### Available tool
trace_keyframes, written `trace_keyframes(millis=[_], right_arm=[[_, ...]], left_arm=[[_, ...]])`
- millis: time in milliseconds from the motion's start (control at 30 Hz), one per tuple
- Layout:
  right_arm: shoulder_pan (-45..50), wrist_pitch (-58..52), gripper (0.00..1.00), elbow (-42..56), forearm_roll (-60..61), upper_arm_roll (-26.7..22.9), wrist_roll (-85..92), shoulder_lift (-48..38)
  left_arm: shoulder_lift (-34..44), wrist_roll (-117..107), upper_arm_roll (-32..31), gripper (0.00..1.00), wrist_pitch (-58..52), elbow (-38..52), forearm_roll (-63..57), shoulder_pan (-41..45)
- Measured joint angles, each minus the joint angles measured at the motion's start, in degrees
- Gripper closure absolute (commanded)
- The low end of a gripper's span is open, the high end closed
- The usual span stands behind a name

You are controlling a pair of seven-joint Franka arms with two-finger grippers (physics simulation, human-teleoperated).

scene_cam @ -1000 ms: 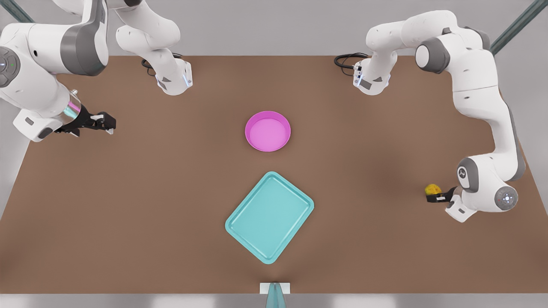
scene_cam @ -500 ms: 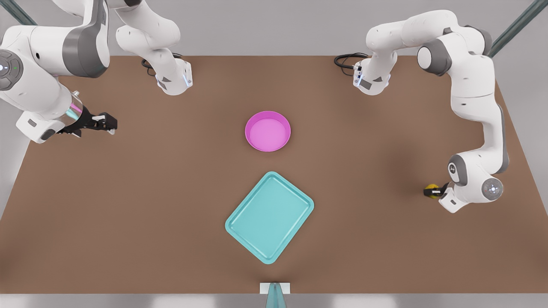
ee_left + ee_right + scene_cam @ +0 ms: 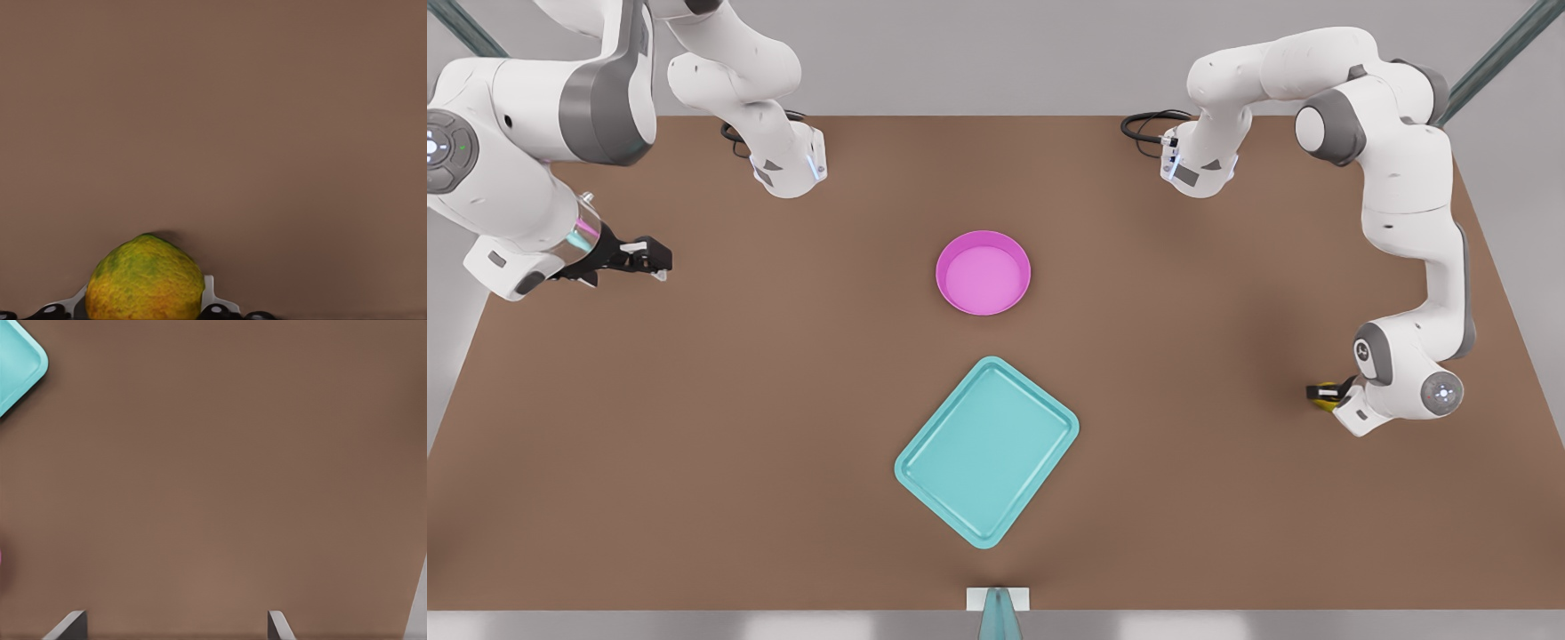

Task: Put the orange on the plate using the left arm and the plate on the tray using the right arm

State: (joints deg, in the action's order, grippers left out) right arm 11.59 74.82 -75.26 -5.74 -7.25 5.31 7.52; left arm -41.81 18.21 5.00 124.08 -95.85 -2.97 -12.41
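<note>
On the brown table [image 3: 694, 444] neither placement is done: our teal tray [image 3: 987, 452] lies bare near the front edge, and our pink plate [image 3: 983, 272] sits empty just behind it. Our right gripper [image 3: 654, 258] waits open at the front view's left. Our left gripper [image 3: 1323, 392], at the front view's right, straddles the orange [image 3: 145, 280] on the table, fingers beside it, already clamped as far as we can judge. A second ago it stood higher; it has since dropped around the fruit.
</note>
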Motion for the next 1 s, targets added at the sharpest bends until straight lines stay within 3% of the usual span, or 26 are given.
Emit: trace_keyframes(millis=[300, 500, 600, 700, 833, 1000], right_arm=[[0.01, -0.01, 0.00, 0.00, 0.02, 0.00, 0.06, 0.01], [-0.01, 0.00, 0.00, 0.00, 0.03, 0.00, 0.09, 0.10], [-0.02, 0.00, 0.00, -0.02, 0.04, 0.00, 0.10, 0.04], [-0.03, 0.00, 0.00, -0.22, 0.04, 0.00, 0.11, -0.02], [-0.02, 0.00, 0.00, -0.44, 0.07, -0.03, 0.12, -0.07], [-0.04, 0.03, 0.00, -0.67, 0.06, -0.07, 0.13, -0.07]], left_arm=[[2.20, 0.69, -0.44, 0.28, 0.30, -0.03, 0.16, 0.95], [15.25, -4.63, -3.36, 0.28, -5.24, -3.11, 0.53, 23.85], [16.27, -10.27, -4.95, 0.28, -9.94, 1.63, 1.47, 41.23], [13.65, -17.21, -5.22, 0.28, -13.48, 7.08, 4.66, 52.63], [9.13, -26.84, -6.09, 0.27, -16.21, 13.34, 8.28, 59.24], [6.19, -36.87, -8.73, 0.27, -19.82, 13.42, 10.43, 61.85]])
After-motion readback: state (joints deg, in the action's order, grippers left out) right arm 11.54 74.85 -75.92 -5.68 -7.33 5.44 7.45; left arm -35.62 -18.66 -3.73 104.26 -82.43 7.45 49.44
